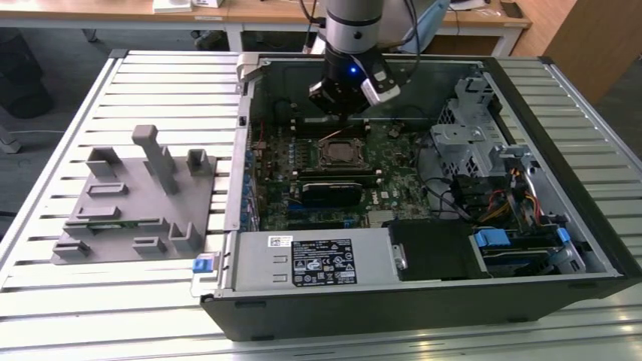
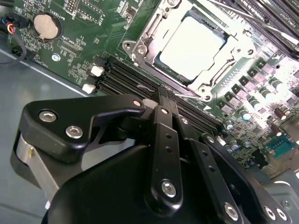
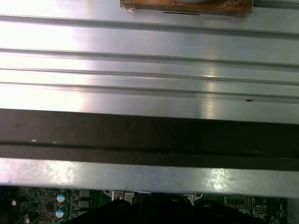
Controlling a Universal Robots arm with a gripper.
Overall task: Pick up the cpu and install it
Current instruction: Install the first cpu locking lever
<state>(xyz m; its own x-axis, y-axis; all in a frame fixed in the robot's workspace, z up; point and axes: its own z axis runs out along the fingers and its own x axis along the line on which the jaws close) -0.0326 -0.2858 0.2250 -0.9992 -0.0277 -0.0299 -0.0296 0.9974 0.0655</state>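
Observation:
The cpu (image 2: 191, 44) lies flat in the motherboard socket (image 2: 154, 35), its shiny silver top framed by the metal bracket. In the exterior view the socket (image 1: 338, 154) sits mid-board inside the open computer case (image 1: 561, 226). My gripper (image 1: 341, 117) hangs above the board, just behind the socket towards the case's far wall. In the second wrist view the gripper (image 2: 164, 91) has its two black fingers (image 2: 161, 116) pressed together with nothing between them, the tips over the memory slots (image 2: 126, 77) beside the socket.
A grey fixture (image 1: 140, 199) stands on the slatted table at the exterior view's left, with a thin green memory stick (image 1: 101, 219) on it. Inside the case are a power supply (image 1: 311, 259), a drive cage (image 1: 471, 143) and cables (image 1: 512, 195). The case wall (image 3: 149, 135) crosses the first wrist view.

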